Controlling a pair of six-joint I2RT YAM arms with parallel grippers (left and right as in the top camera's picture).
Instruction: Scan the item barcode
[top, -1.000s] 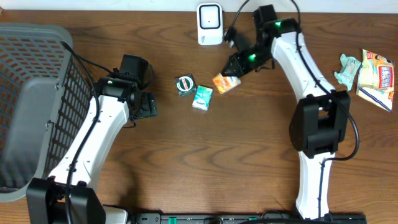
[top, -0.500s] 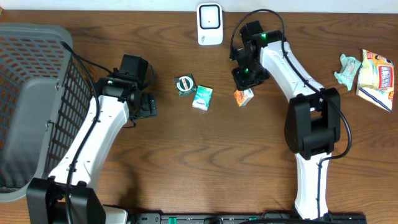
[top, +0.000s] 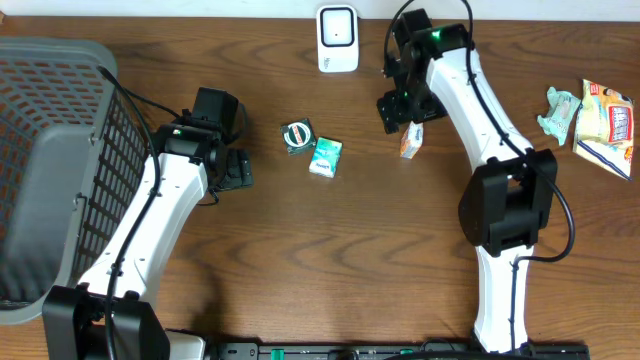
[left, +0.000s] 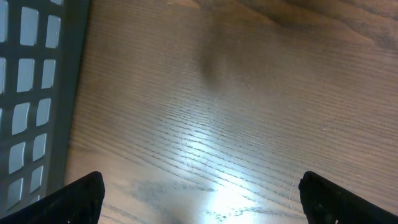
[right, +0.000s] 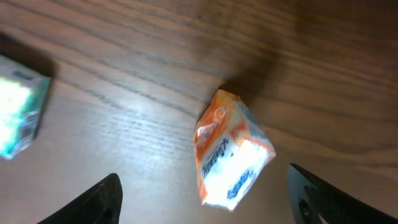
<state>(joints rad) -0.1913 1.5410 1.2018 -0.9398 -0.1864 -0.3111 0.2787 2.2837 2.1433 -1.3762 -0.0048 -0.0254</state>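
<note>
Overhead view: white scanner (top: 338, 38) sits at the far edge of the bench (top: 330, 270), and the action is just to its right.
Orange pack: down on the wood! The orange pack (top: 411, 141) lies near-right of the scanner, just beside the tip of the right arm (top: 470, 90).
Right fingers: the right fingers (right: 102, 199) are spread wide and pinching nothing.
Right wrist view: the orange pack shows up tilted on the wood between the two dark tips, touching neither, orange end far, white end near.
Left fingers: the left fingers (left: 81, 199) are spread just as wide, hanging over bare, shiny wood with nothing between them.
Basket: the grey basket (top: 50, 150) fills the left edge of the bench, and its mesh wall runs down the left side of the left wrist view, just beside that arm's tip.
Middle of the bench: a square green tin (top: 297, 135) and a teal pack (top: 325, 157) lie just beside each other, left of the orange pack. The teal pack also peeks in, blurred, at the left edge of the right wrist view.
Far right: two snack bags (top: 600, 118) sit side by side, well apart from everything else.
</note>
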